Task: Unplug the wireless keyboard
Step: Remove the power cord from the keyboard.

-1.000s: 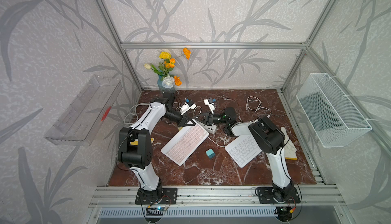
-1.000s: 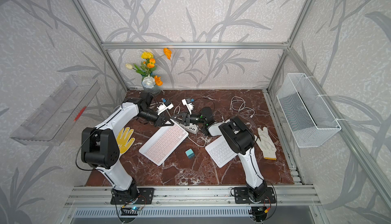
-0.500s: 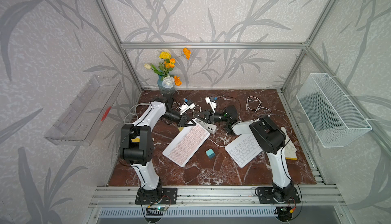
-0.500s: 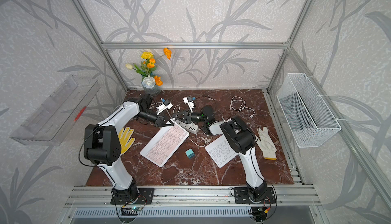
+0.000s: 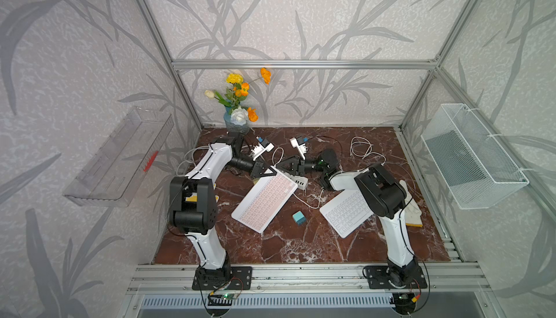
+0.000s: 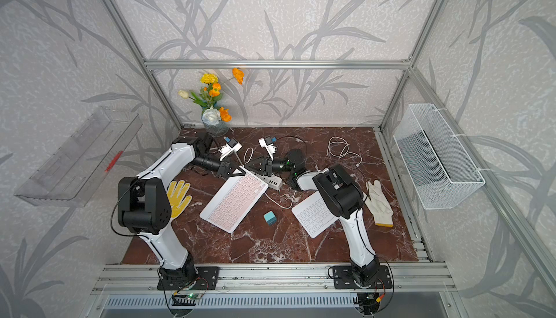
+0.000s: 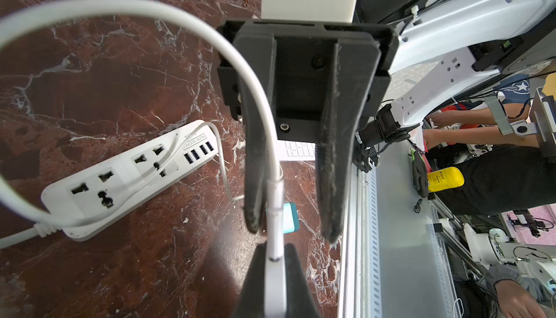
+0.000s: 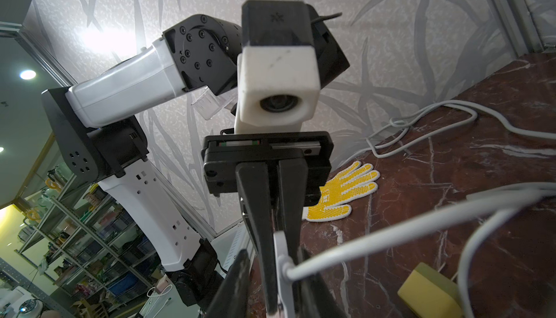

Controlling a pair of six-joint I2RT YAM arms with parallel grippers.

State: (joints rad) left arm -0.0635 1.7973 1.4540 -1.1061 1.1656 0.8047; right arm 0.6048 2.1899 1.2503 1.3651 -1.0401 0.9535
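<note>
The pink wireless keyboard (image 5: pixel 264 202) (image 6: pixel 233 200) is held up slantwise above mid-table. My left gripper (image 5: pixel 264 171) (image 6: pixel 233 171) (image 7: pixel 274 250) is shut on the keyboard's far edge (image 7: pixel 274 286). A white cable (image 7: pixel 120 5) (image 8: pixel 391 235) ends in a plug (image 7: pixel 275 211) that meets this edge right at my left fingertips. I cannot tell whether the plug is still seated. My right gripper (image 5: pixel 284 166) (image 6: pixel 254 164) (image 8: pixel 273 249) faces the left one, open. Its fingers (image 7: pixel 328 151) straddle the plug, which rests against only one of them.
A white power strip (image 5: pixel 298 181) (image 7: pixel 120 178) lies just behind the keyboard, with the cable running over it. Nearby are a white keyboard (image 5: pixel 346 211), a teal cube (image 5: pixel 298 218), plug adapters (image 5: pixel 261 148), a vase of flowers (image 5: pixel 237 121), loose cables (image 5: pixel 361 148) and gloves (image 6: pixel 177 194) (image 6: pixel 380 203).
My right gripper's jaws have spread apart around the plug. The left gripper still holds the keyboard's edge in about the same place.
</note>
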